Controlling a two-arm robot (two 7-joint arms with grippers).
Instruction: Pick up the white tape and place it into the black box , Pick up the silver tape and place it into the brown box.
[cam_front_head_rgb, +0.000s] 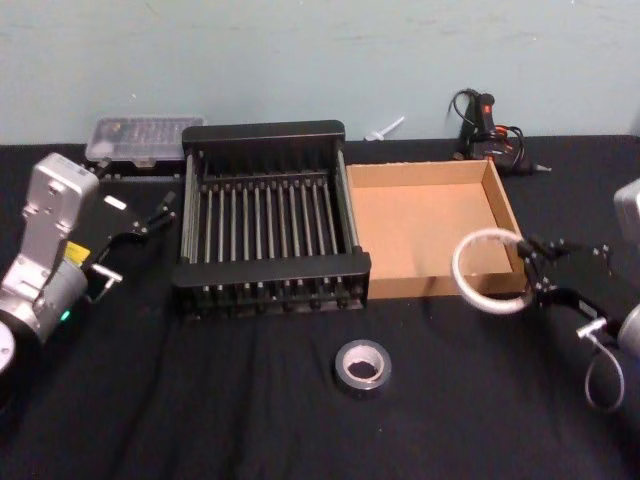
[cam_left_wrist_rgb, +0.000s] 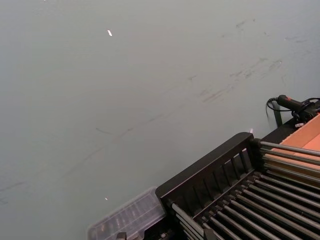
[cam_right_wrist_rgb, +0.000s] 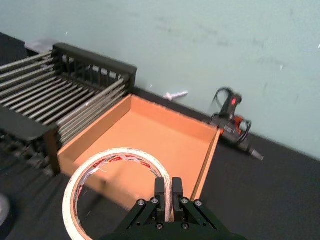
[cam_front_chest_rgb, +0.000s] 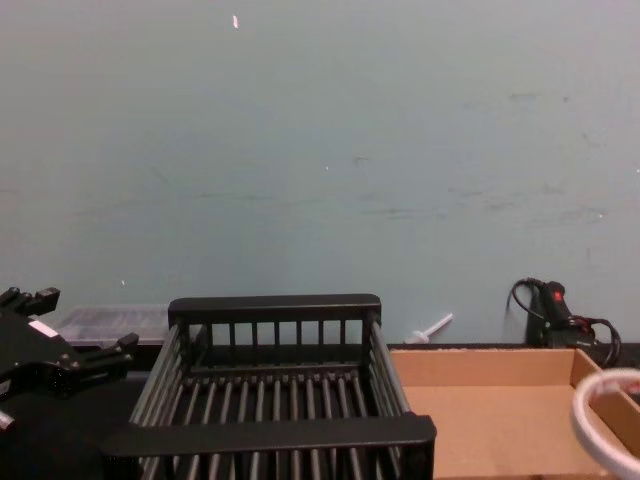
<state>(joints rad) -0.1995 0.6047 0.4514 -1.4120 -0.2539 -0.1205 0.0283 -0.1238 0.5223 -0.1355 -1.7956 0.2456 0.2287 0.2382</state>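
The right gripper is pinching the white tape over the near right corner of the brown box. The left gripper is hanging open, left of the black box. The silver tape is lying on the black tablecloth, a pale green wall rising behind.

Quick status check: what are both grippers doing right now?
Left gripper: open, holding nothing, beside the black box.
Right gripper: fingers shut on the white tape, held at the brown box front right corner.
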